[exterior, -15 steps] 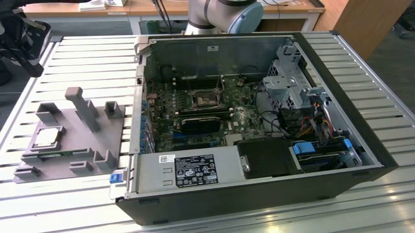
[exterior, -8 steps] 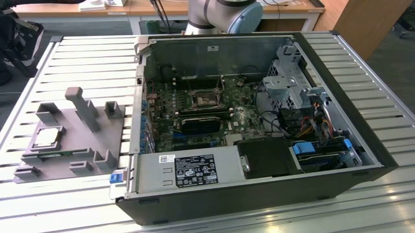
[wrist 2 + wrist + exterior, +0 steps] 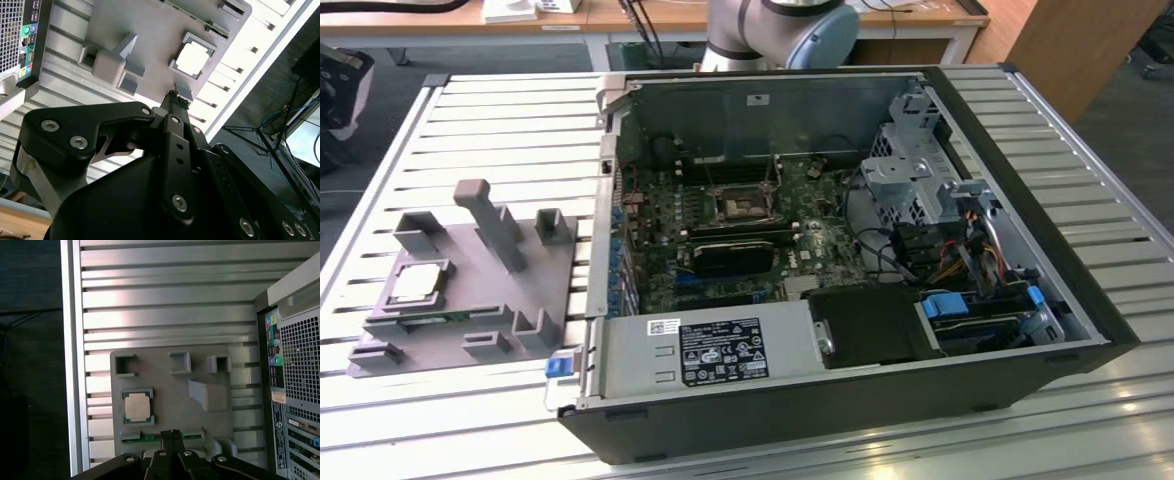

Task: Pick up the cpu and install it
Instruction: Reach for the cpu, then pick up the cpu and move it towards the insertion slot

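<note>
Cpu point(image 3: 418, 283), flat silver-grey square with tan rim, in grey fixture point(image 3: 470, 296)

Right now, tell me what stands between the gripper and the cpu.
Nothing visible does. The cpu lies uncovered in its pocket on the fixture, and the gripper hangs apart from both, with only open air between.

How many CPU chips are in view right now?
1. The cpu lies in a pocket of the grey fixture, on the exterior view's left of the open computer case; another could be hidden inside.
</note>
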Controlling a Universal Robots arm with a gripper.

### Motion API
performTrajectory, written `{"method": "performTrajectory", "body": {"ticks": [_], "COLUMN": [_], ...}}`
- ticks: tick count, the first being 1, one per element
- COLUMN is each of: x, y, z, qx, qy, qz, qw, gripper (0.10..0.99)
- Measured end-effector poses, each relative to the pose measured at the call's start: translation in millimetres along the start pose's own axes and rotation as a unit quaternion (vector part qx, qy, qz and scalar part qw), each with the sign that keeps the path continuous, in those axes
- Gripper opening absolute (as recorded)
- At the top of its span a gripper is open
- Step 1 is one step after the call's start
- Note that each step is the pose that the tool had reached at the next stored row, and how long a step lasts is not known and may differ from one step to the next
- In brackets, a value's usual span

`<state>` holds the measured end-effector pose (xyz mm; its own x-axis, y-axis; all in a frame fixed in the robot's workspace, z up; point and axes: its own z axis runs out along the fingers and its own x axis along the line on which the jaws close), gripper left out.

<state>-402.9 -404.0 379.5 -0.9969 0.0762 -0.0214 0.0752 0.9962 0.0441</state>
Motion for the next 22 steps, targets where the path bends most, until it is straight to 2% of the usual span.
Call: {"method": "performTrajectory", "body": {"ticks": [5,9,14,18,22], "x": [18.0,26.4,29.1,29.3,29.3], "y": [-1.3,-2.0,-2.2,-2.4,-3.0], "z": [0.1,0.2,1.1,3.1,9.8], "qx": [0.0,0.0,0.0,0.0007,0.0011], "qy": [0.0001,0.0002,0.0011,0.0045,0.0086], "qz": [0.0,0.0,0.0,0.0,0.0], "qw": [1.0,1.0,1.0,1.0,1.0], "gripper": [0.106,0.106,0.106,0.106,0.106]}}
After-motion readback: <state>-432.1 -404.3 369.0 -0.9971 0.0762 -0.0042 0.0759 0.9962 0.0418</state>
